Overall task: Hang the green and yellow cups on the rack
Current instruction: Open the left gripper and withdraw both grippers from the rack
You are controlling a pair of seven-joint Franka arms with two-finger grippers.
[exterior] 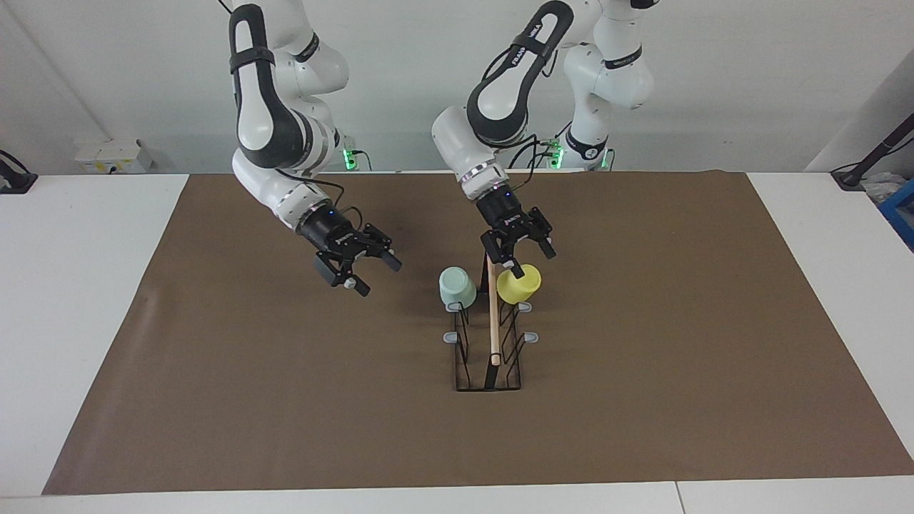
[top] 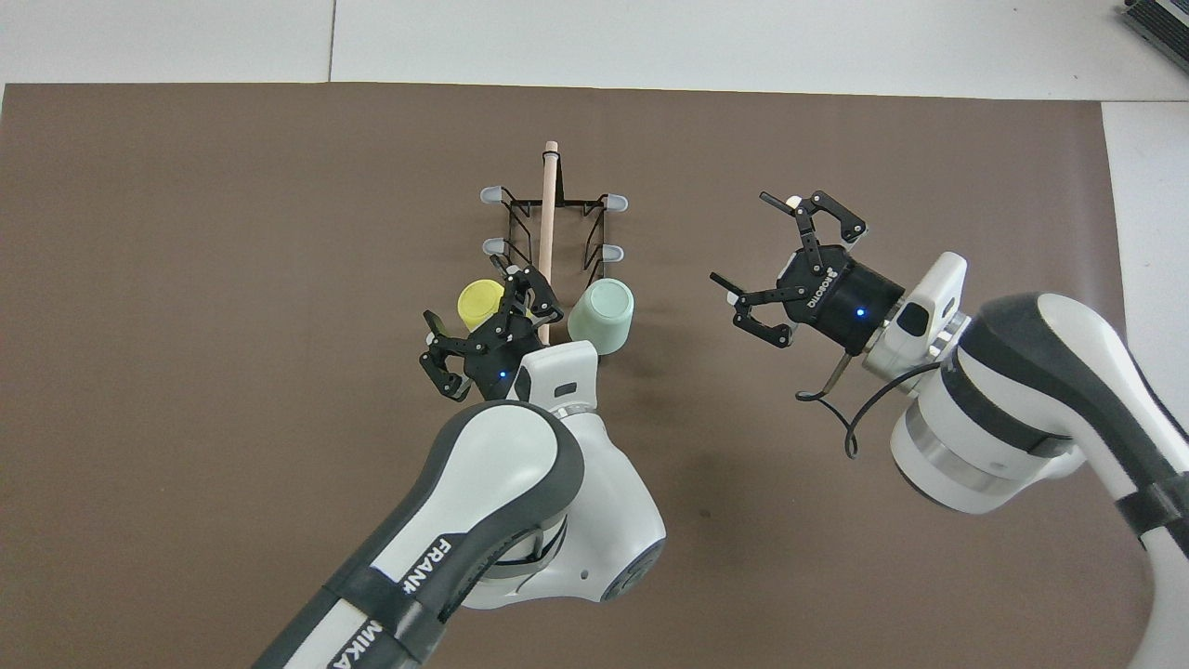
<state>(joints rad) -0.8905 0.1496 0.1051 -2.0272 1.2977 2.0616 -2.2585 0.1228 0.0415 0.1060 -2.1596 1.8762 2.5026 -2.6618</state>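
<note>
The black wire rack (exterior: pixel 463 360) with its wooden rod (exterior: pixel 493 314) stands mid-table; it also shows in the overhead view (top: pixel 585 204). The mint green cup (exterior: pixel 457 287) hangs mouth-down on a prong at the rack's end nearest the robots, on the right arm's side; it also shows from above (top: pixel 602 316). The yellow cup (exterior: pixel 519 283) hangs tilted on the matching prong on the left arm's side, also seen from above (top: pixel 478 302). My left gripper (exterior: pixel 527 263) is open just over the yellow cup, fingers spread wider than it. My right gripper (exterior: pixel 378 277) is open and empty, up in the air over the mat beside the rack.
A brown mat (exterior: pixel 643 400) covers most of the white table (exterior: pixel 86 285). The rack's other grey-tipped prongs (exterior: pixel 532 335) are bare. A small white box (exterior: pixel 111 153) sits at the table's edge toward the right arm's end.
</note>
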